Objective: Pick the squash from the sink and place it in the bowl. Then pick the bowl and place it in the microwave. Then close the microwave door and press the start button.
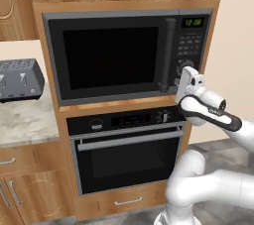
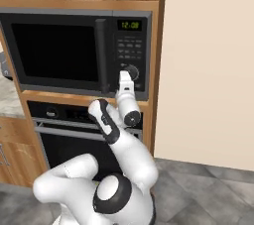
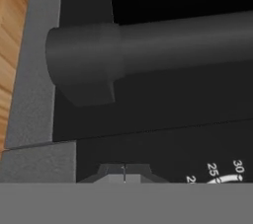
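Microwave stage: final step of the task, judged from the closed door and the arm at the panel.
Tool (image 2: 125, 76): fingers pressed together, pinching nothing, tip against the lower control panel (image 1: 191, 45) beside the round dial (image 2: 133, 73).
Dial scale: white minute figures lay at the lower edge of the hand view, very close to the tool.
Door handle (image 3: 148, 45): long grey bar, its foot just beyond the tool in the hand view.
Microwave door (image 1: 111, 58): lay shut, flush with the microwave (image 2: 74, 45) frame.
Squash and bowl: hidden behind the dark window; presumably inside, though this could not be confirmed.
Done: door closing.
Left: start press, contact with the button uncertain.
Clock (image 1: 193, 22): green digits lit.
Oven (image 1: 126, 154): below, untouched.
Toaster (image 1: 20, 79): on the worktop (image 1: 25, 125), far left.
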Available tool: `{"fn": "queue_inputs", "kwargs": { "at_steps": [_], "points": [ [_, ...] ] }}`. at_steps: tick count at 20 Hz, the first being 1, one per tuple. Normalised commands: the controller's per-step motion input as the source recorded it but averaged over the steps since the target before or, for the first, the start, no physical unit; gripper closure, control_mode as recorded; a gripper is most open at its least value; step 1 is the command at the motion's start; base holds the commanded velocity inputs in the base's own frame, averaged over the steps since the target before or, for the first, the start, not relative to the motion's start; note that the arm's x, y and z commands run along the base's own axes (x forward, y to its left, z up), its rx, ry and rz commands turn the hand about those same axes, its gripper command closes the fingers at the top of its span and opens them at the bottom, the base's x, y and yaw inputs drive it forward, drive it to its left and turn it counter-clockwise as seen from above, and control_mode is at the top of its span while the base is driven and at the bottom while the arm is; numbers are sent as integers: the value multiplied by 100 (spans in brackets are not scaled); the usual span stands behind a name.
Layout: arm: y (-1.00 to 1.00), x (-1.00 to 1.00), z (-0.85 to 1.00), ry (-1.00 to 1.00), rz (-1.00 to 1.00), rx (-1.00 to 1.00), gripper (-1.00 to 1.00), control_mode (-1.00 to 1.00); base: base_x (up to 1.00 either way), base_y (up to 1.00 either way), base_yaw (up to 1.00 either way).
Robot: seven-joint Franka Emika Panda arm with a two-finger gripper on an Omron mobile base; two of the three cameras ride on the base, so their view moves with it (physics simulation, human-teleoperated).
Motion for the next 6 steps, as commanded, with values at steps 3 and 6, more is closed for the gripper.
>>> {"fn": "queue_inputs", "kwargs": {
  "at_steps": [3, 6],
  "points": [
    [-7, 17, 0, 0, 0, 0, 100, -100, 0, 0, 0],
    [-5, 3, 0, 0, 0, 0, 100, -100, 0, 0, 0]
  ]
}}
